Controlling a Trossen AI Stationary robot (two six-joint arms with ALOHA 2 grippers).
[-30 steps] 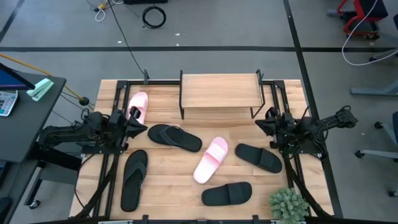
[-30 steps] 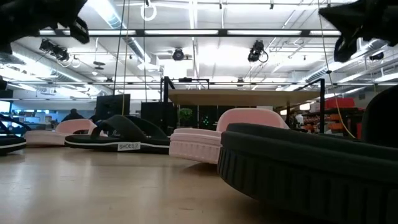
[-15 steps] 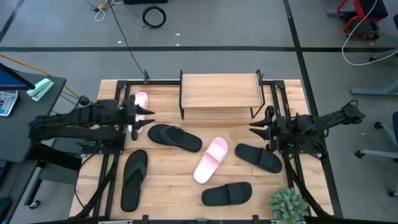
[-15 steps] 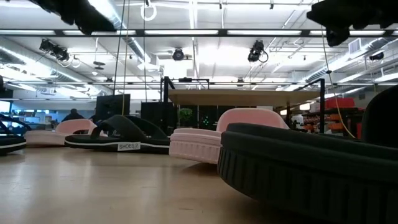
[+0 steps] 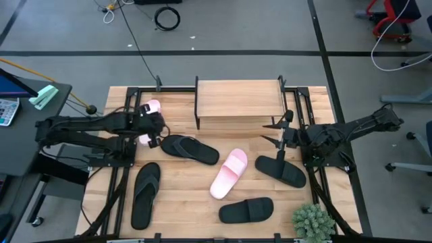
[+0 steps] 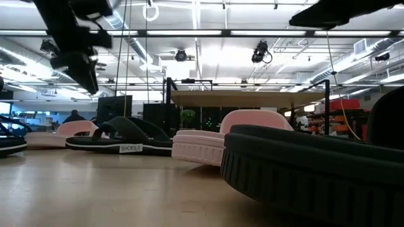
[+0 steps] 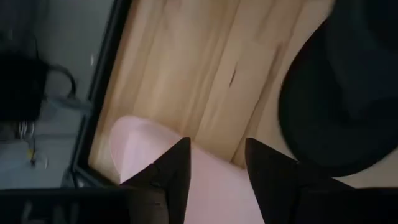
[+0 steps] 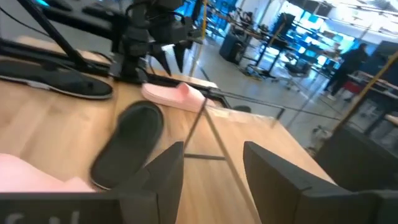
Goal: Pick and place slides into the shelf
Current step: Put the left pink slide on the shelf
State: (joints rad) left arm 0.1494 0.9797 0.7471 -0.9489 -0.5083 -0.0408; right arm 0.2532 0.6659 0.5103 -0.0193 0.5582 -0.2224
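Altogether you have six slides on the tabletop [image 5: 182, 196]: two pink slides [image 5: 228, 173] [image 5: 150, 108], two black wide-strap slides [image 5: 281, 171] [image 5: 247, 210] and two black flip-flops [image 5: 190, 148] [image 5: 145, 194], all in front of the empty shelf [image 5: 238, 99]. A potted plant [image 5: 312, 221] stands at the corner. Your left gripper [image 5: 156, 131] hovers open above the far pink slide, and your right gripper [image 5: 273, 132] is open, empty, near the shelf's end.

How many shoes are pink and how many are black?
Pink slides: 2
Black slides: 2
Black flip-flops: 2
Total: 6
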